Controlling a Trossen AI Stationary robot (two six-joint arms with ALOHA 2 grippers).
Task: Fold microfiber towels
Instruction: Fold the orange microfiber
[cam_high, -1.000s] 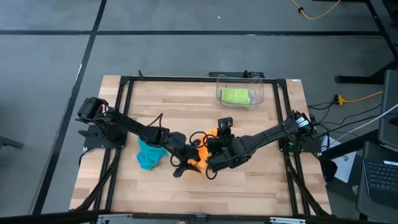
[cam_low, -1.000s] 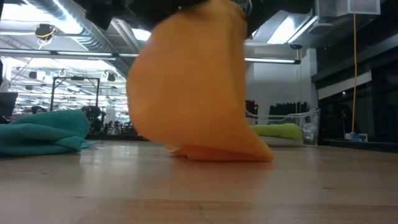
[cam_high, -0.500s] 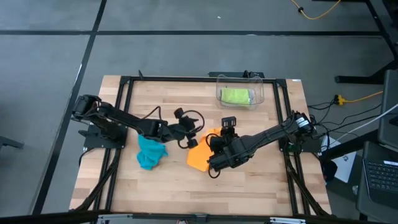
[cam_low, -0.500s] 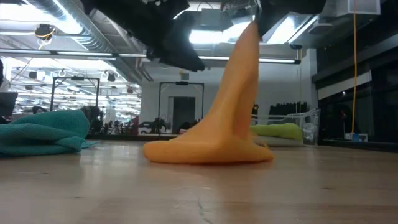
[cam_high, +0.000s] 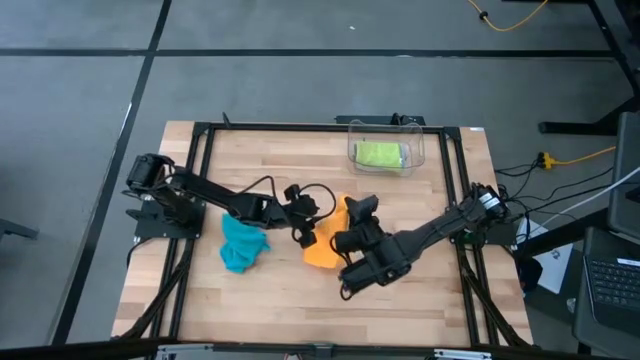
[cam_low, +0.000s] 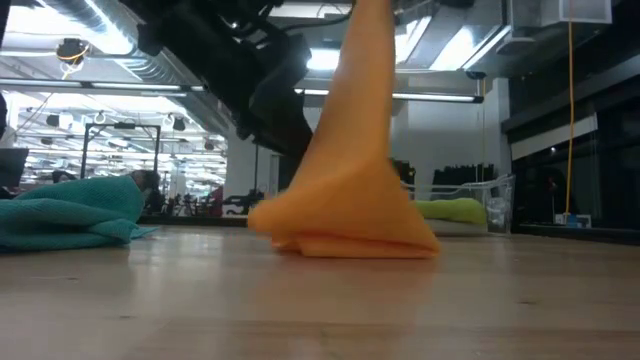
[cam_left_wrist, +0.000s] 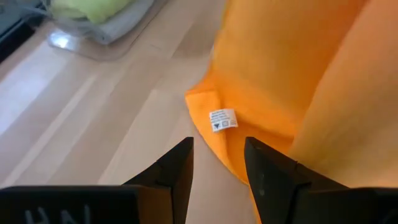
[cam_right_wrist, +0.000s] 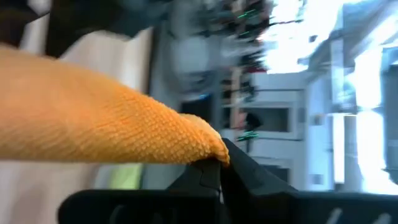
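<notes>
The orange towel (cam_high: 322, 248) stands like a tent in the table's middle. One corner is held up by my right gripper (cam_right_wrist: 217, 169), which is shut on it, and the lower part (cam_low: 340, 235) lies heaped on the wood. My left gripper (cam_left_wrist: 217, 155) is open, low at the towel's left side. Its fingers stand just short of a lying corner with a white label (cam_left_wrist: 221, 119). I cannot tell whether they touch the cloth. The teal towel (cam_high: 240, 246) lies crumpled at the left. The lime green towel (cam_high: 380, 155) lies in the clear bin. My right gripper pinches an upper corner of the orange towel (cam_right_wrist: 202, 148) between its two shut fingers. One layer or several, I cannot tell. The cloth hangs below the fingers in a narrowing fold (cam_low: 368, 90), and its lower part rests on the table.
The clear plastic bin (cam_high: 418, 142) stands at the far edge, right of centre. A black frame (cam_high: 200, 150) runs round the tabletop. Bare wood lies along the near edge (cam_high: 320, 315).
My left gripper has left the orange towel's near side, swung toward the far edge, then come down at the towel's left side. The towel hung wide before. It has collapsed into a narrow hanging fold, with its lower part heaped on the table.
</notes>
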